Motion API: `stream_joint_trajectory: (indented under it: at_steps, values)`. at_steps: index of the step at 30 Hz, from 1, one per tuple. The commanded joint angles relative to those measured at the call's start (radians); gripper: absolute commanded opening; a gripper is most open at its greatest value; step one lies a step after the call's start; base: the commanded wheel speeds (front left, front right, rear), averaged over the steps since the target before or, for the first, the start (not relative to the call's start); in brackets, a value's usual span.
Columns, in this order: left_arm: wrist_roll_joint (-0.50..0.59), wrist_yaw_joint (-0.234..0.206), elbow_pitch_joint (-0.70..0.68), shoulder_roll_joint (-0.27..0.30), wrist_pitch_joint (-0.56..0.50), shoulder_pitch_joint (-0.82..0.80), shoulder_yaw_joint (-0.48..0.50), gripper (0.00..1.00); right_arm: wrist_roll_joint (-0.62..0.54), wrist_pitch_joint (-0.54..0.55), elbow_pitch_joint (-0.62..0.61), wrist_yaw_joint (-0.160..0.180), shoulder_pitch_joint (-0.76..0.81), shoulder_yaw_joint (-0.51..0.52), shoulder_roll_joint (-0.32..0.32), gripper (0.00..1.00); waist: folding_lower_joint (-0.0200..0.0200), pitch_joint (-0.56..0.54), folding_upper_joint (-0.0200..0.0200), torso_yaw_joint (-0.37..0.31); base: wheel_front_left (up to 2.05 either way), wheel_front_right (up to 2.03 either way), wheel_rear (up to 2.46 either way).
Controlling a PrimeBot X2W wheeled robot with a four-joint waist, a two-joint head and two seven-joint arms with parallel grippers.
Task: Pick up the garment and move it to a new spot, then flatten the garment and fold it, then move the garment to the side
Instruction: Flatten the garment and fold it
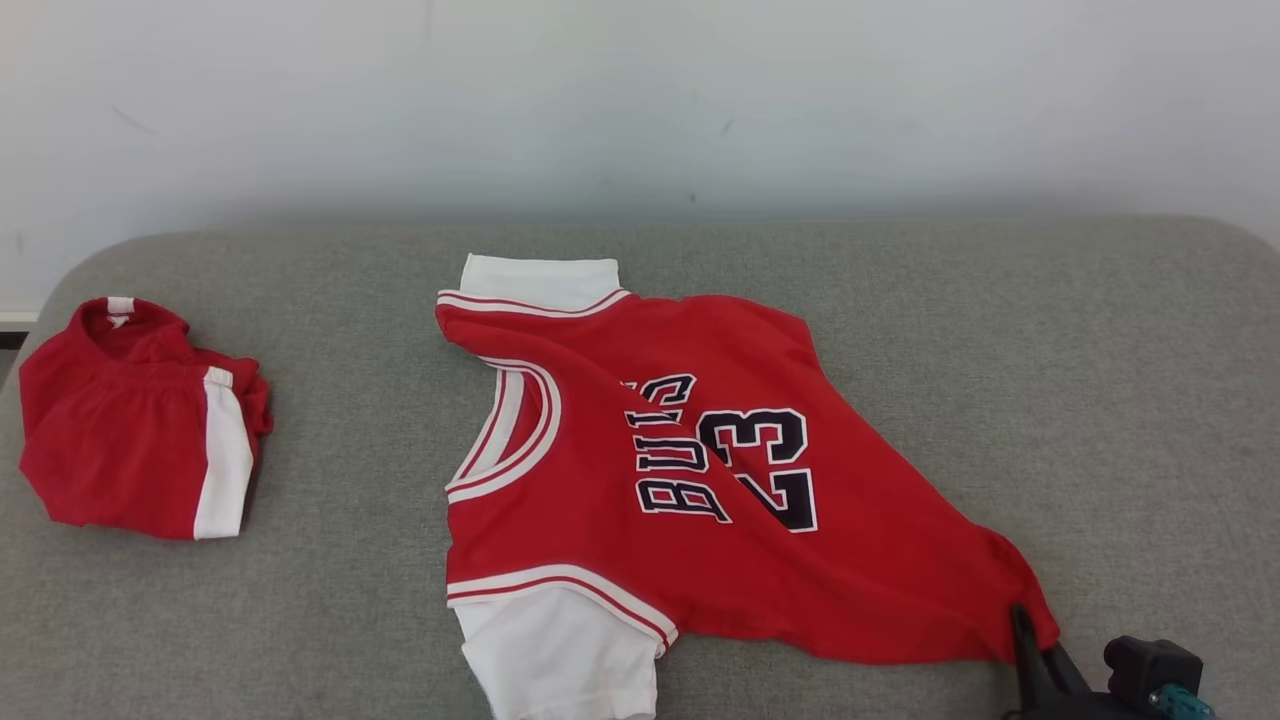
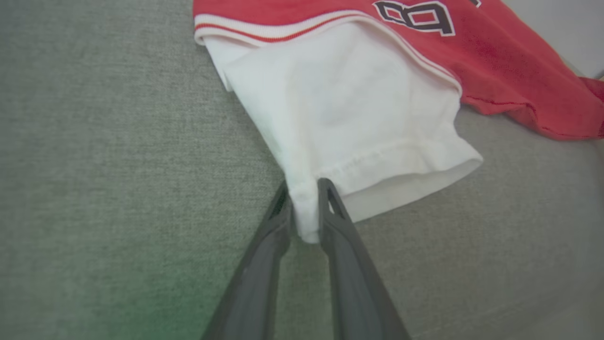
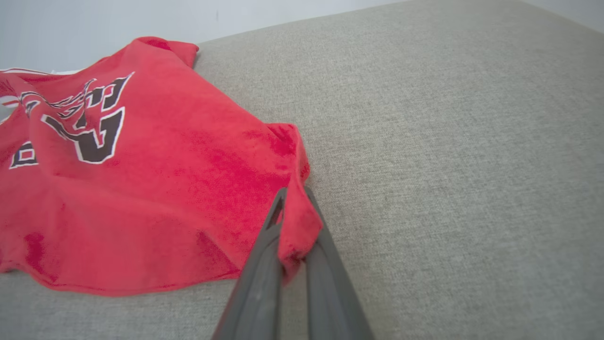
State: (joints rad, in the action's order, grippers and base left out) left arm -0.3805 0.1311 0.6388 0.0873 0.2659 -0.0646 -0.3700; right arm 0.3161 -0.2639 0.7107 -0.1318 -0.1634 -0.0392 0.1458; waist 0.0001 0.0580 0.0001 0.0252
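The garment, a red jersey with white sleeves, lies spread across the centre of the head view on the grey cushion, its collar toward the left of the frame and its hem running down to the lower right. It is not flat: a diagonal crease cuts through the lettering and the body is drawn out toward that lower right corner. We judge that this is because it is being held at two far-apart points, ready to be lifted and carried to a new spot. The right gripper is clenched on the red hem corner, with cloth bunched between its two fingers. The left gripper is pinched on the corner of the white sleeve, a fold of cuff squeezed between its tips. Both arms come in low, fingers laid at a shallow angle over the cushion. In the head view the right one enters from the bottom right corner, its finger pointing up the frame. At the left edge of the head view a folded pair of red shorts sits well apart, and a pale wall rises behind.
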Motion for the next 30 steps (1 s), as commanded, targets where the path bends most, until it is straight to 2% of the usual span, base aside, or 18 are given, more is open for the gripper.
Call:
stream_joint_trajectory:
  at_steps: [1, 4, 8, 10, 14, 18, 20, 26, 30]
  values:
    - [-0.020, -0.002, -0.016, -0.009, -0.002, -0.008, -0.010, 0.00, 0.016, -0.001, -0.028, 0.002, 0.021, -0.003, -0.001, 0.00, -0.0001, -0.007, -0.0001, 0.008, 0.00, 0.00, 0.00]
    - [-0.043, -0.002, -0.067, -0.010, 0.000, 0.006, -0.002, 0.00, 0.042, 0.000, -0.092, 0.002, 0.056, -0.032, -0.012, 0.00, -0.0001, -0.013, -0.0001, 0.012, 0.00, 0.00, 0.00]
    - [-0.068, -0.002, -0.200, -0.011, 0.000, 0.021, 0.036, 0.00, 0.079, -0.001, -0.201, 0.002, 0.079, -0.063, -0.012, 0.00, -0.0001, -0.011, -0.0001, 0.008, 0.00, 0.00, 0.00]
    - [-0.059, -0.002, -0.300, 0.018, 0.000, -0.009, 0.054, 0.00, 0.114, -0.001, -0.269, 0.002, 0.047, -0.088, -0.002, 0.00, -0.0001, -0.002, -0.0001, 0.003, 0.00, 0.00, 0.00]
    - [-0.074, -0.002, -0.384, 0.088, 0.000, -0.126, 0.040, 0.00, 0.175, 0.003, -0.313, 0.002, -0.042, -0.135, 0.032, 0.00, -0.0001, 0.019, -0.0001, -0.004, 0.00, 0.00, 0.00]
    - [-0.112, -0.002, -0.391, 0.189, -0.025, -0.343, -0.008, 0.00, 0.216, 0.026, -0.309, 0.002, -0.205, -0.196, 0.079, 0.00, -0.0001, 0.059, -0.0001, -0.016, 0.00, 0.00, 0.00]
    - [-0.141, -0.002, -0.388, 0.202, -0.039, -0.402, -0.012, 0.00, 0.226, 0.032, -0.301, 0.002, -0.253, -0.207, 0.090, 0.00, -0.0001, 0.076, -0.0001, -0.020, 0.00, 0.00, 0.00]
    - [-0.233, -0.002, -0.334, 0.299, -0.163, -0.840, -0.045, 0.00, 0.314, 0.089, -0.222, 0.002, -0.626, -0.224, 0.117, 0.00, -0.0001, 0.251, -0.0001, -0.055, 0.00, 0.00, 0.00]
    - [-0.266, -0.002, -0.243, 0.313, -0.213, -1.144, -0.026, 0.00, 0.358, 0.130, -0.151, 0.002, -0.897, -0.210, 0.124, 0.00, -0.0001, 0.382, -0.0001, -0.077, 0.00, 0.00, 0.00]
